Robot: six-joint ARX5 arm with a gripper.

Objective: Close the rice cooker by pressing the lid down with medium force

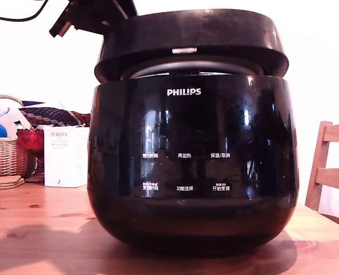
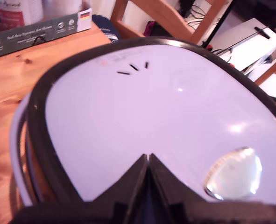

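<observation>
So the rice cooker (image 1: 192, 166) sits front and centre on the tabletop (image 1: 37, 229), its lid (image 1: 192, 43) resting on top. Off to the exterior view's left, further back, are a box (image 1: 66, 156) and a basket (image 1: 6, 150); a chair (image 1: 330, 166) is at the right.

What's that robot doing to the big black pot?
A robot arm's gripper, fingers together, is on top of the lid of a black rice cooker on a wooden table. The lid is nearly down but not fully shut: a gap shows between it and the pot's body at the front.
</observation>
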